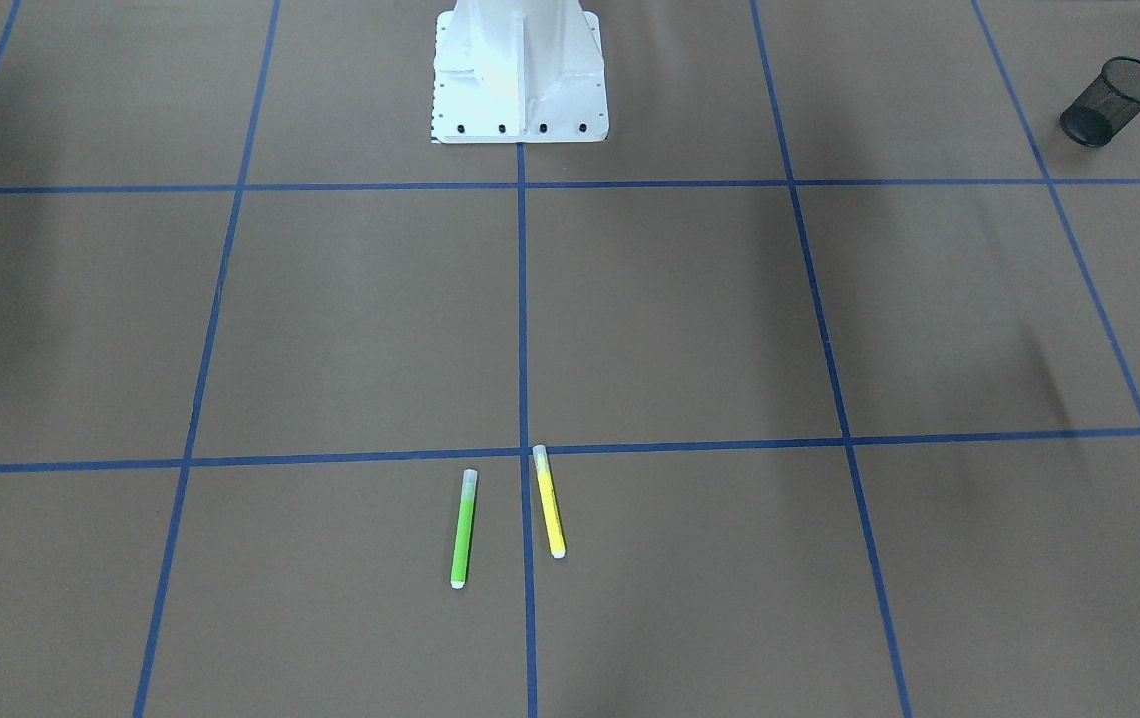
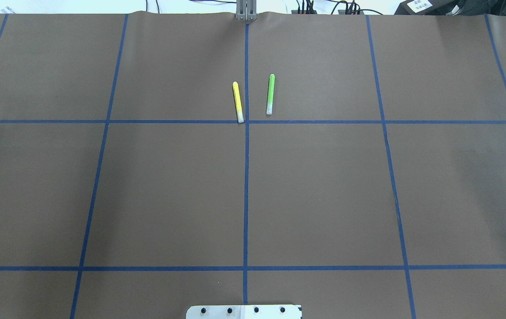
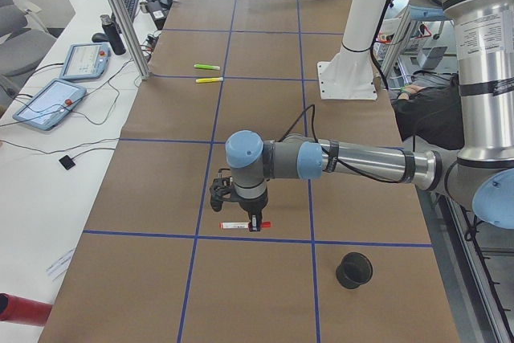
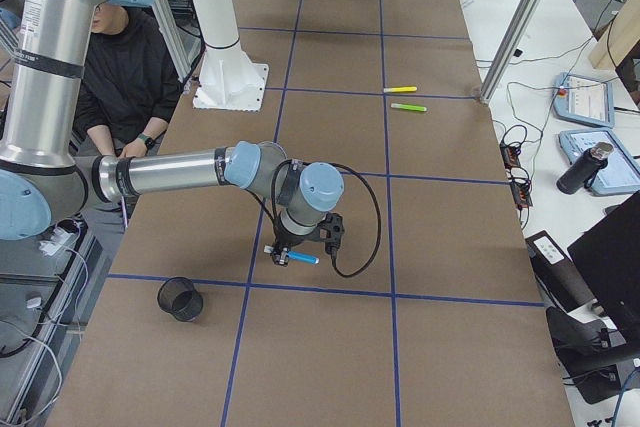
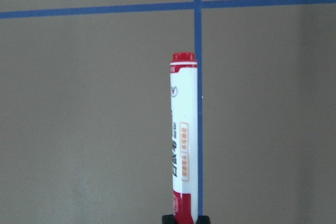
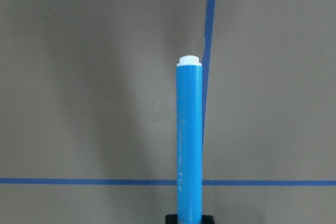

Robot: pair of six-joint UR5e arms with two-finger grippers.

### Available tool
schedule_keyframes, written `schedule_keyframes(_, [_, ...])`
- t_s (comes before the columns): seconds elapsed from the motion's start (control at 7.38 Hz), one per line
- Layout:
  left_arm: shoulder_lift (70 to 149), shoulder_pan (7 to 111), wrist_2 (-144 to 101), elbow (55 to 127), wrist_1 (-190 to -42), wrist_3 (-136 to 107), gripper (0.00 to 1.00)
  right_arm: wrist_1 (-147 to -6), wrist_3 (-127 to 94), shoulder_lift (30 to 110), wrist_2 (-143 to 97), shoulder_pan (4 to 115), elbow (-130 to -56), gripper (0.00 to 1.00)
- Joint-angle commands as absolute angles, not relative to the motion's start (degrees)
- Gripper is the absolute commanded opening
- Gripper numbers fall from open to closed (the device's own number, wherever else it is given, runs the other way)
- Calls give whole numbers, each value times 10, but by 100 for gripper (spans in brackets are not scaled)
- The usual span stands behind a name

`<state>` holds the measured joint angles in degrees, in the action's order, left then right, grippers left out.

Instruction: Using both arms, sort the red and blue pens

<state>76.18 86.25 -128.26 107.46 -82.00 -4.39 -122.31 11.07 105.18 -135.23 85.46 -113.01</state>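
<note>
The red pen [image 5: 184,135], white-barrelled with a red cap and red end, sticks out of my left gripper [image 5: 182,217], which is shut on its capped end. In the left side view the near left arm holds this red pen [image 3: 245,225] level, well above the table by a blue line. My right gripper [image 6: 189,217] is shut on the blue pen [image 6: 189,145], whose white end points away. From the right side, the blue pen [image 4: 299,258] hangs well above the table under the near right arm. Neither gripper shows in the overhead or front views.
A green marker [image 2: 270,94] and a yellow marker [image 2: 237,101] lie side by side at the far middle of the table. One black mesh cup [image 3: 354,270] stands near the left gripper, another mesh cup [image 4: 181,299] near the right gripper. A person [image 4: 130,67] sits beside the robot base.
</note>
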Motion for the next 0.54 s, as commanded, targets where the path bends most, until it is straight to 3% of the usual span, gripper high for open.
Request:
schedule_keyframes(0.0, [674,885,-1285,1079,-813,-43,0,-1264,129,1056,-1366,884,-1131,0])
schedule_keyframes(0.41, [650,950,-1341,1079,-637,-40,0,-1329,131,1057,-1375,902,-1157,0])
